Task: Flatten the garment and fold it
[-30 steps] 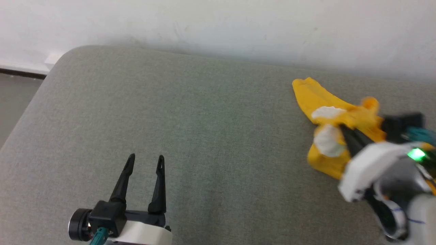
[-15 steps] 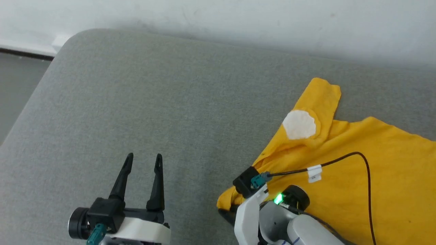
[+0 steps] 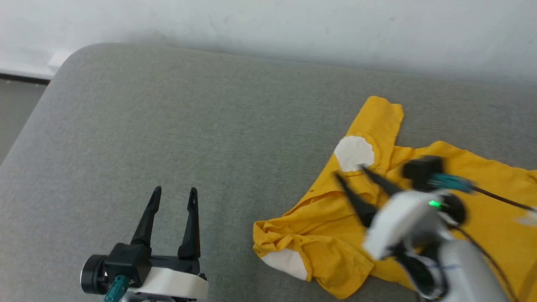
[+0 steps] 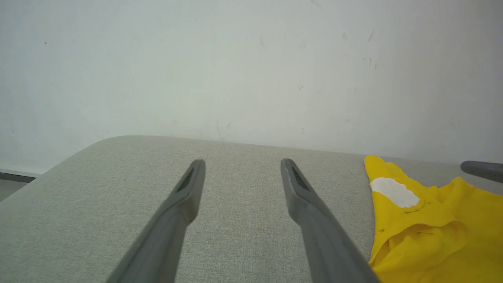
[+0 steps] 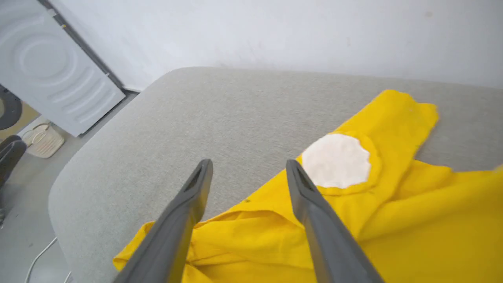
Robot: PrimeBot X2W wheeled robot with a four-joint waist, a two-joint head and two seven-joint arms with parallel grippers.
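Soft, even light lies over the broad grey woven-fabric cushion (image 3: pixel 168 126), with no glare and no hard shadow. Only a faint grey band darkens the plain white wall (image 3: pixel 293 25) just above the cushion's far edge. On the cushion's right part the bright yellow cotton T-shirt (image 3: pixel 327 218) looks saturated, its white patches nearly washed out. There too the right gripper (image 3: pixel 349 171) and its pale forearm are smeared by motion blur, with a small green lamp (image 3: pixel 434 204) glowing. The left gripper (image 3: pixel 175 189), over the cushion's near edge, is crisp. In both wrist views the dark fingers are out of focus.
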